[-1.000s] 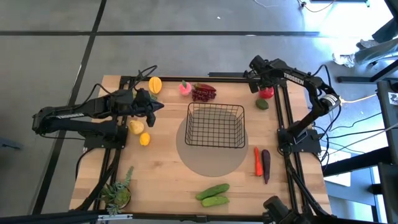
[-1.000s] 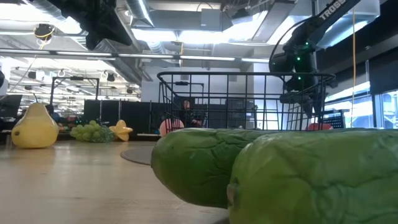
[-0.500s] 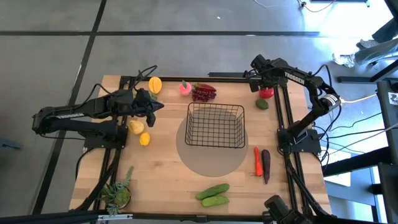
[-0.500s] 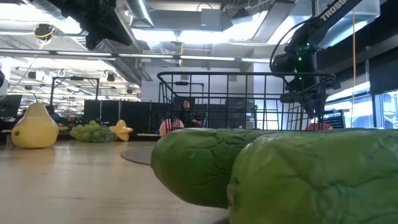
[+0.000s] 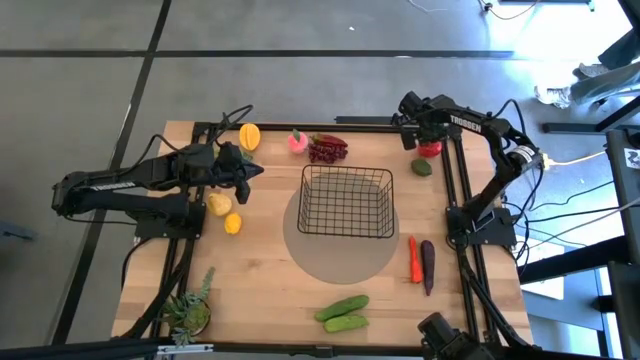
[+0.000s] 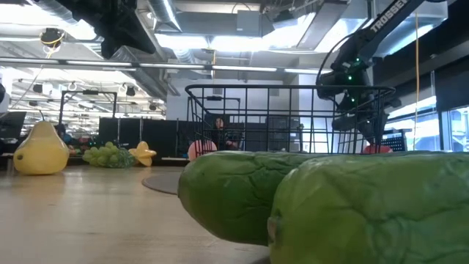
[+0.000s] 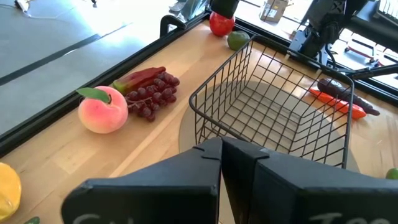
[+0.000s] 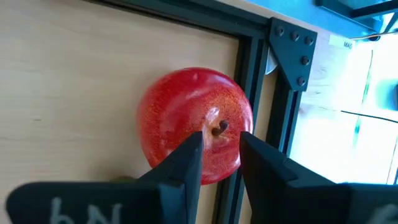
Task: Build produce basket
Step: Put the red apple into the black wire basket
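The right gripper [image 8: 216, 155] is standing directly above the red apple [image 8: 196, 124], its two fingers [image 8: 183, 165] a narrow gap apart over the stem. The fingers are too close together to be straddling the fruit, and the views do not show whether they are pinching the stem or merely hovering over it. The apple is sitting at the far right corner of the table [image 5: 260, 290], touching the dark frame rail [image 8: 252, 93], with a green lime [image 5: 422, 167] just beside it.

The left gripper [image 7: 221, 149] is waiting with its fingers fully closed and empty, near the left edge of the table and aimed toward the basket.

The basket [image 5: 347, 202] is standing empty at the middle of the table on a grey round mat [image 5: 345, 262]. A peach [image 7: 102, 109] and red grapes [image 7: 152, 93] are lying near its far side; a carrot [image 5: 413, 259] and an eggplant [image 5: 428, 265] are lying near the right edge; two cucumbers [image 5: 342, 312] are lying near the front edge.

The step in hand appears to be the first pick: taking the apple. The next move calls for a confirmed hold on the apple, then a lift clear of the rail and travel over the basket's rim before release.
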Robot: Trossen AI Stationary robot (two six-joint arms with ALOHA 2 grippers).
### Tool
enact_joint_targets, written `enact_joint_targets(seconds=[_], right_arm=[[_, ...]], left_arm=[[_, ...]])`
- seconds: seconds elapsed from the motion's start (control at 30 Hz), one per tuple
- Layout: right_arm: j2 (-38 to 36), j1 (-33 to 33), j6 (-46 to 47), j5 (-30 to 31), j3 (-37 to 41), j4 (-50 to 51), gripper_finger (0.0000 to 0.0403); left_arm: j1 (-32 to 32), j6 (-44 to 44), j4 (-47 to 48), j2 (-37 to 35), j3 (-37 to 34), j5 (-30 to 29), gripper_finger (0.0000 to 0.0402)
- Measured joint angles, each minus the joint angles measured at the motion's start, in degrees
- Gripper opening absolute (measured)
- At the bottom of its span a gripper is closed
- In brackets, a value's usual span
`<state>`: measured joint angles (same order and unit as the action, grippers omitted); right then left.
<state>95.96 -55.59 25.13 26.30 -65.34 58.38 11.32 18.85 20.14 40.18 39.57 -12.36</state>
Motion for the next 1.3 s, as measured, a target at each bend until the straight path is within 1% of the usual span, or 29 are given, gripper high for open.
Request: enact_joint_targets(seconds=[0.2, 0.5, 0.63, 0.77, 0.9, 1.07, 1.17, 1.3], right_arm=[[0.0, 0.0, -0.1, -0.2, 0.0, -1.0, 0.0099], [0.1, -0.2, -0.1, -0.6, 0.1, -1.6, 0.0042], [0.1, -0.2, 0.1, -0.6, 0.1, -1.6, 0.0031], [0.1, -0.2, 0.1, -0.7, 0.1, -1.6, 0.0029], [0.0, -0.2, -0.1, -4.3, 0.0, -1.4, 0.0029], [0.2, -0.2, -1.6, -8.6, 0.3, 0.2, 0.0016], [0.2, -0.2, -3.0, -8.7, 0.2, 2.1, 0.0004], [0.2, -0.2, -5.2, -7.6, 0.2, 2.4, 0.0002]], left_arm=[[0.0, 0.0, 0.0, 0.0, 0.0, 0.0, 0.0000], [0.0, 0.0, 0.0, 0.0, 0.0, 0.0, 0.0000], [0.0, 0.0, 0.0, 0.0, 0.0, 0.0, 0.0000], [0.0, 0.0, 0.0, 0.0, 0.0, 0.0, 0.0000], [0.0, 0.0, 0.0, 0.0, 0.0, 0.0, 0.0000], [0.0, 0.0, 0.0, 0.0, 0.0, 0.0, 0.0000], [0.0, 0.0, 0.0, 0.0, 0.0, 0.0, 0.0000], [0.0, 0.0, 0.0, 0.0, 0.0, 0.0, 0.0000]])
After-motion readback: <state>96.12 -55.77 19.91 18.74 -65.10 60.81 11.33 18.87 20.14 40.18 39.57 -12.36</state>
